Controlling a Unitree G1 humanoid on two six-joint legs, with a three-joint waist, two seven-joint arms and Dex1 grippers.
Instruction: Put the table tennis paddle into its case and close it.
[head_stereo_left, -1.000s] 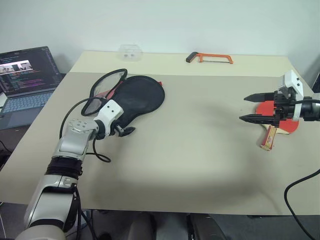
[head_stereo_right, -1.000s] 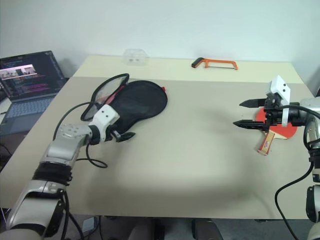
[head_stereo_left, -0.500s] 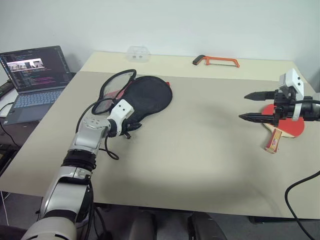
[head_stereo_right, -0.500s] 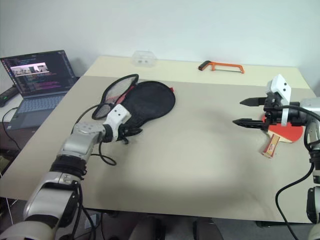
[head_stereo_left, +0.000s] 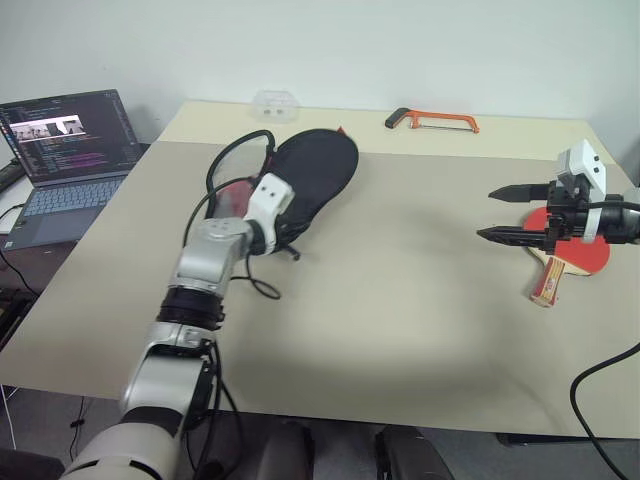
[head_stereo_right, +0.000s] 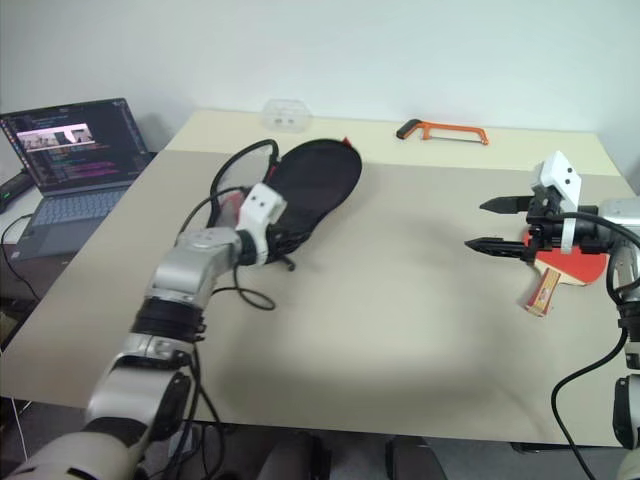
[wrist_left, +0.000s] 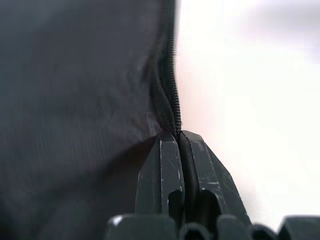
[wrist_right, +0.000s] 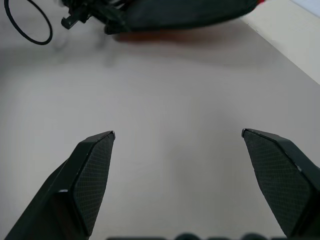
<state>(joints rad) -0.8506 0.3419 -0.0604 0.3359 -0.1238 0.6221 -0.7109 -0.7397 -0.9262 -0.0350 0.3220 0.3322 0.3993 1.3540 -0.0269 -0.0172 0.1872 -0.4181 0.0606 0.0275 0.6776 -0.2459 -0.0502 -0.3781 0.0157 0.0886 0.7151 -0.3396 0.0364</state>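
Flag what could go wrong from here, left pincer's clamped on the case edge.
1. The left pincer pinches only the zipper edge of the case; the fabric could slip out as it lifts.
2. The case's mouth is not held open, so insertion may snag.
3. The paddle lies under the open right pincer, near the table edge; a bump could knock it off.

No text, brand, number or sign can be read. The laptop (head_stereo_left: 65, 150) at the far left has lines of writing on its dark screen, too small to make out.
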